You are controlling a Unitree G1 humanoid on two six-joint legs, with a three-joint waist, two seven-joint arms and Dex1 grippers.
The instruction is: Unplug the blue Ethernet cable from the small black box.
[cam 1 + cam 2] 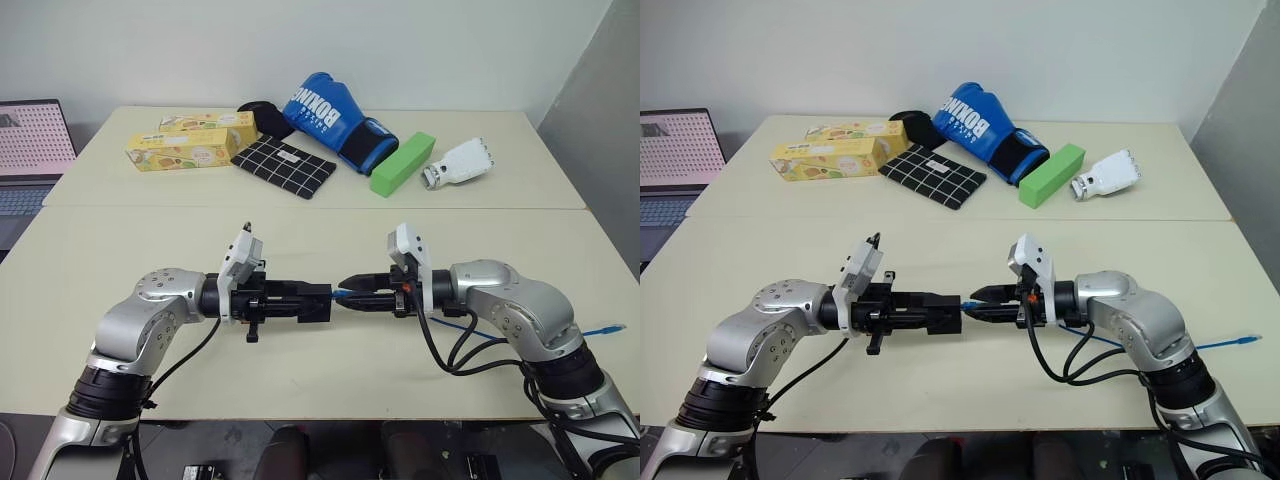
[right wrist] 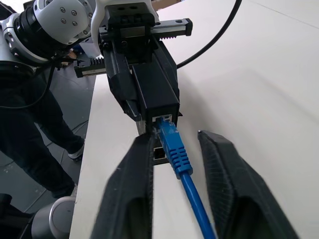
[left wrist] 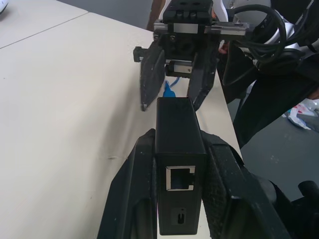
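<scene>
Left gripper is clamped on the small black box, one finger flat on each side face, held level above the table with the box's far end pointing at the other arm. The left wrist view shows an empty port on the box's near end face, between the fingers.

Right gripper faces the box head-on, fingers narrowed around the plug but not pinching it: the right wrist view shows a gap between each pad and the plug. The blue Ethernet cable runs between those fingers, and its plug is seated in the port on the box's far end. Not unplugged yet.

From the box, the cable goes back under the right arm, out across the table and ends with a loose plug near the table's right edge.

Well beyond the box, along the far side of the table: two yellow cartons, a black white-checked cloth, a blue boxing glove, a green block, and a white robot hand. A laptop sits off the table, far left of the box.
</scene>
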